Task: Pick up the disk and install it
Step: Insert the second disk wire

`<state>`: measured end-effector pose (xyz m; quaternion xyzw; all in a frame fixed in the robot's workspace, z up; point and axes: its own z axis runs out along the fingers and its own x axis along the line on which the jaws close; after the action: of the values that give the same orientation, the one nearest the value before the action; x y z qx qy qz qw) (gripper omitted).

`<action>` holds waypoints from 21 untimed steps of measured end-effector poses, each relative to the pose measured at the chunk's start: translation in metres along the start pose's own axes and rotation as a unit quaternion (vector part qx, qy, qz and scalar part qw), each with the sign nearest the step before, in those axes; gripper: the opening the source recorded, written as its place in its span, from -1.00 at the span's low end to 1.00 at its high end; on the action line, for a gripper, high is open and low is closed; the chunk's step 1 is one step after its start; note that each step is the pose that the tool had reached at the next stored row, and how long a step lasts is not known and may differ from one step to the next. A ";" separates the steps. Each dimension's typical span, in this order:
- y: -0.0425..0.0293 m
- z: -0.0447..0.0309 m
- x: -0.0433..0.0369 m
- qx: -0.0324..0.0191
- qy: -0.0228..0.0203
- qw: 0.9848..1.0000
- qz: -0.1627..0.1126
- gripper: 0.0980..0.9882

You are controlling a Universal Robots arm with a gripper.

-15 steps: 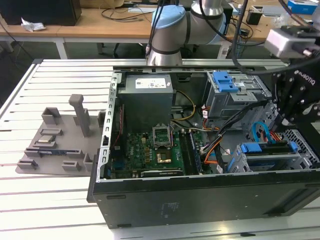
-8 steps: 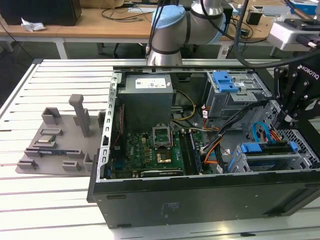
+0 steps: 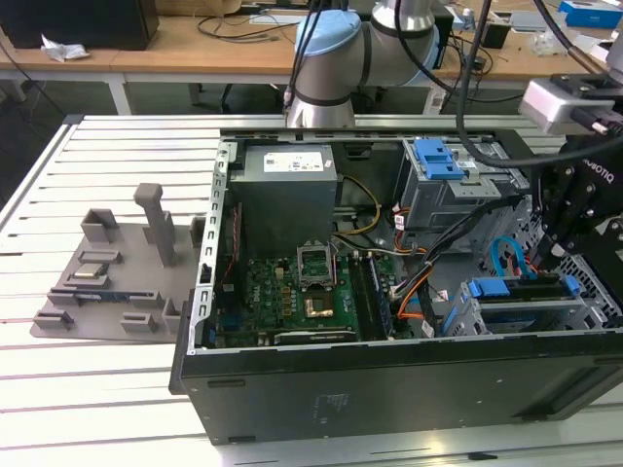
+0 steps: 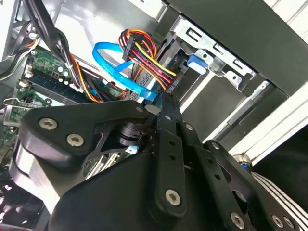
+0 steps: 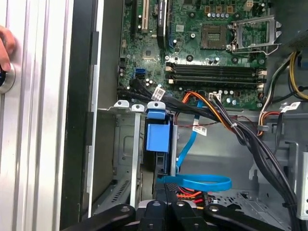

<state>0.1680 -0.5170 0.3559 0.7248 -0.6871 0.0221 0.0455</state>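
The disk [image 3: 526, 290] sits on edge in the lower drive cage at the case's front corner, on the exterior view's right, with blue rails at both ends. One blue rail [image 5: 158, 137] shows in the first wrist view, running down into the cage. My gripper [image 3: 548, 259] hangs just above the disk. Its black fingers are pressed together in both wrist views [image 4: 166, 102] [image 5: 166, 191], and nothing shows between them. The fingertips point at the rear of the cage, close to a looped blue data cable [image 5: 197, 182] and a red-yellow power plug [image 4: 144, 57].
The open computer case [image 3: 389, 389] lies on a slatted table. Inside are the motherboard [image 3: 292, 292], a grey power supply [image 3: 287, 190], a blue-topped drive bay [image 3: 438, 161] and cable bundles [image 5: 231, 125]. A grey parts fixture [image 3: 107, 282] lies left. A hand [image 5: 5, 43] rests on the table.
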 end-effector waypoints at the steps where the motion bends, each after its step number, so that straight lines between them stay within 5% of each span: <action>1: -0.0001 0.0034 -0.0002 0.000 0.000 1.000 0.000 -0.98; 5: -0.0006 0.0155 -0.0013 0.000 0.001 1.000 0.000 -0.98; 9: -0.0006 0.0170 -0.0014 0.000 0.000 1.000 0.000 -0.98; 14: 0.0003 -0.0072 0.0009 0.000 0.000 1.000 0.000 -0.98; 16: 0.0010 -0.0274 0.0028 0.000 0.000 1.000 0.000 -0.98; 19: 0.0015 -0.0420 0.0041 0.000 0.000 1.000 0.000 -0.98; 21: 0.0016 -0.0445 0.0044 0.000 0.000 1.000 0.000 -0.98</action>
<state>0.1680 -0.5172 0.4006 0.7248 -0.6871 0.0224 0.0454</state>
